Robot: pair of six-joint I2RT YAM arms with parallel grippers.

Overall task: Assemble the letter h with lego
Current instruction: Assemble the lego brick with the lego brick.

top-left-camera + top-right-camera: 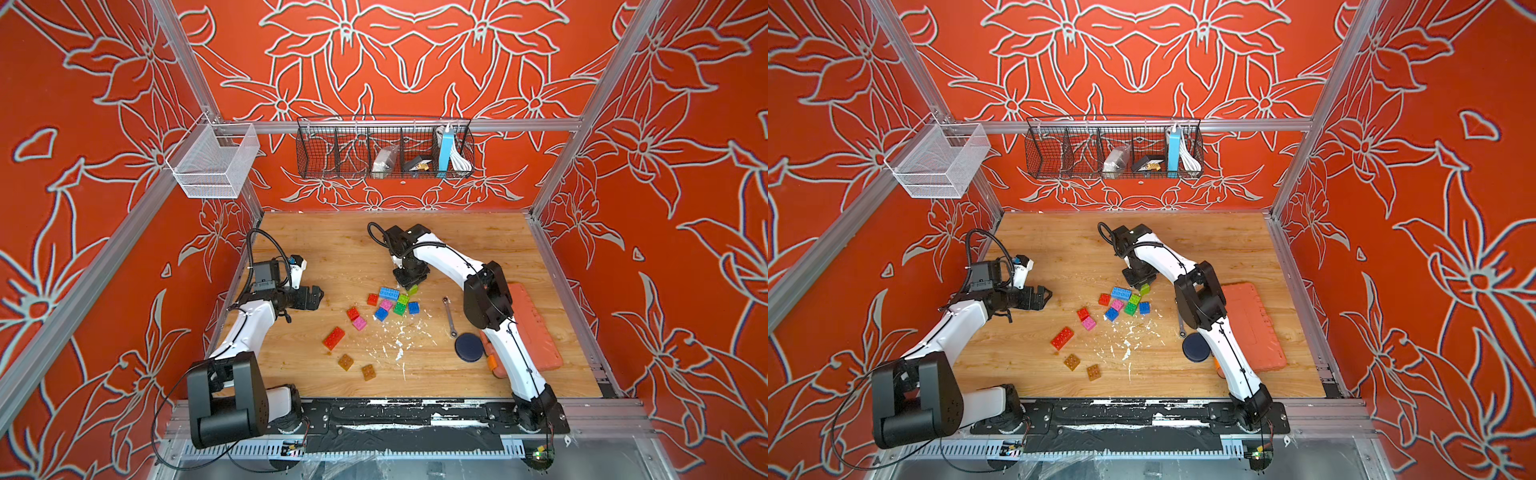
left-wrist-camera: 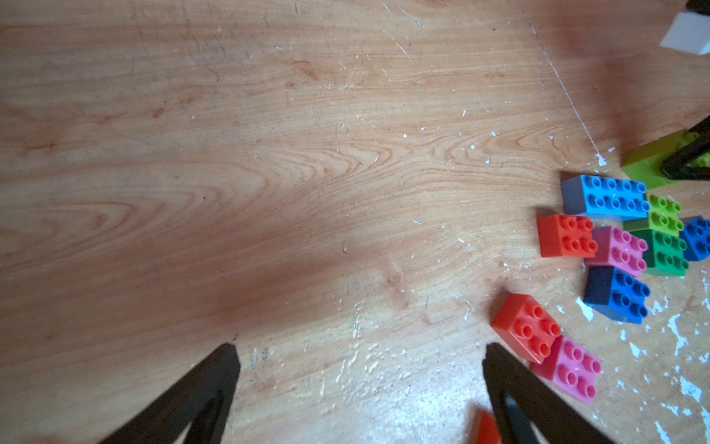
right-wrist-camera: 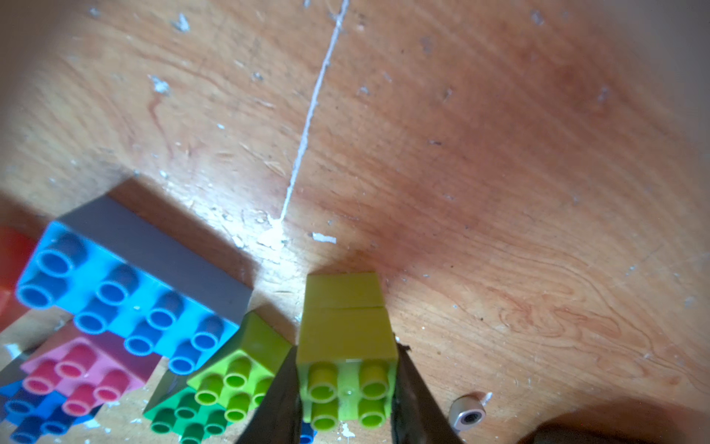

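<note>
My right gripper (image 3: pixel 345 388) is shut on a stack of two lime lego bricks (image 3: pixel 345 334) that stands on the table at the far edge of the brick cluster (image 1: pixel 412 289). Beside the stack lie a long light-blue brick (image 3: pixel 126 292), a lime one (image 3: pixel 234 380), a green one (image 3: pixel 184 419) and a pink one (image 3: pixel 77 373). In both top views, red (image 1: pixel 353 313), pink (image 1: pixel 359 323), long red (image 1: pixel 334 338) and amber (image 1: pixel 345 361) bricks lie nearer the front. My left gripper (image 2: pixel 361 353) hovers open to the left of the cluster (image 1: pixel 313 297), with nothing between its fingers.
An orange tool case (image 1: pixel 536 328) lies at the right, partly under the right arm. A wrench (image 1: pixel 450 318) and a dark round disc (image 1: pixel 469 347) sit beside it. White flakes litter the wooden table (image 1: pixel 332 249). Wire baskets (image 1: pixel 384 149) hang on the back wall.
</note>
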